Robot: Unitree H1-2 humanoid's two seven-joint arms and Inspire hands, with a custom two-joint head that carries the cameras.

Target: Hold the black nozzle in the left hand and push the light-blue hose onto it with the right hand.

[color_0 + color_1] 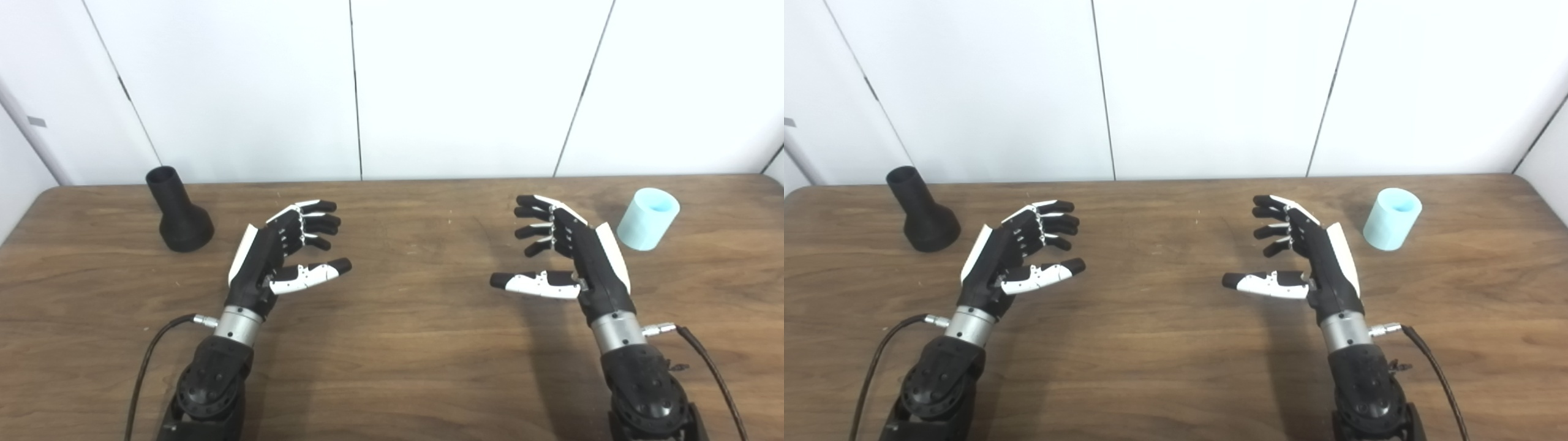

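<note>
Far left of the table [392,367]: the black nozzle [177,214] stands on its wide base, narrow mouth up and tilted slightly away, untouched. My left hand [275,257] hovers near it, to its right and a little nearer me, empty, fingers [315,220] spread and pointing toward the table's centre, not toward the nozzle. Centre: bare wood between my two palms. My right hand [569,251] mirrors the left, likewise empty with fingers apart. Far right: the light-blue hose [648,218], a short tube leaning slightly, rests beyond and outside that hand, near but not touching.

Finding: no step has begun; nothing is held. Judged next: the left hand must swing outward and close around the nozzle's neck, leaving the mouth free for the hose.
</note>
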